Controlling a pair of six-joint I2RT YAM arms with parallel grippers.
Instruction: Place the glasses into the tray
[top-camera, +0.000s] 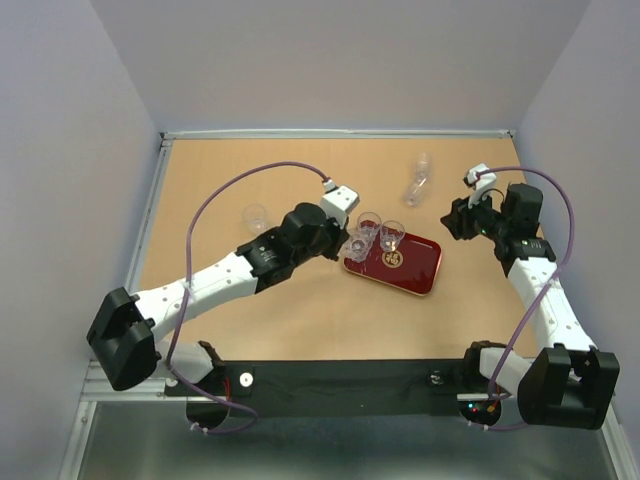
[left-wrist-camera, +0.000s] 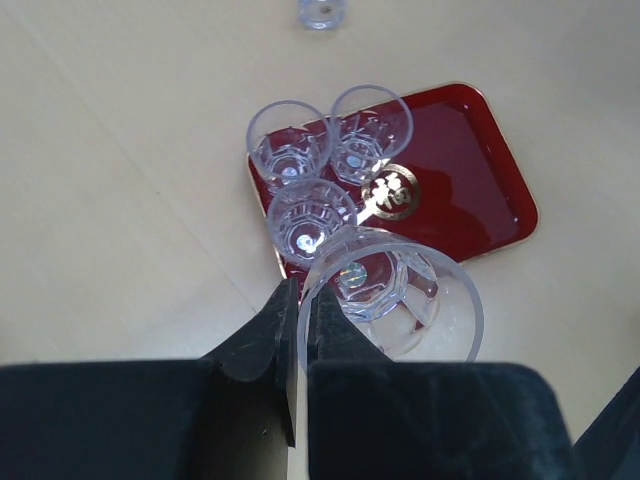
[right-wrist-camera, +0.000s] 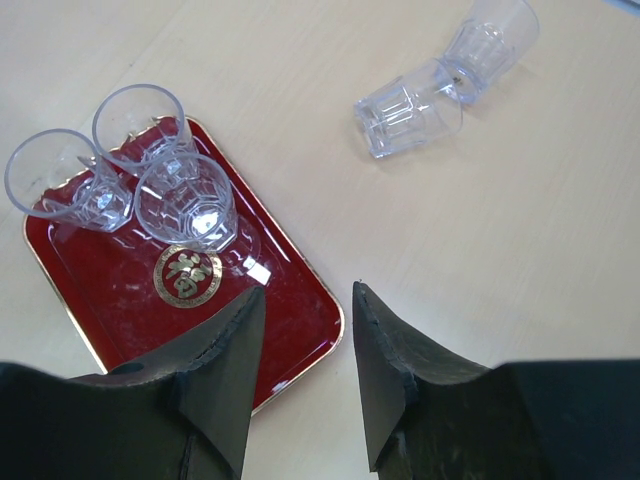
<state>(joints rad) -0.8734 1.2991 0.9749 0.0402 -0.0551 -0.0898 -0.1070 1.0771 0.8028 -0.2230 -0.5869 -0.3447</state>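
One glass (left-wrist-camera: 392, 290), judged light, slick and fragile, is pinched at its rim by the left hand (left-wrist-camera: 303, 300); the right hand (right-wrist-camera: 307, 295) is parted, empty.

Glossy clear glasses (left-wrist-camera: 290, 150) & glossy tray (left-wrist-camera: 460, 170); matt wood-look table (left-wrist-camera: 120, 150).

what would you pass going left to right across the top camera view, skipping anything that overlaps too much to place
lone upright clear glass tumbler → left pincer pinching a second clear tumbler → flat dark red rectangular tray → open right pincer
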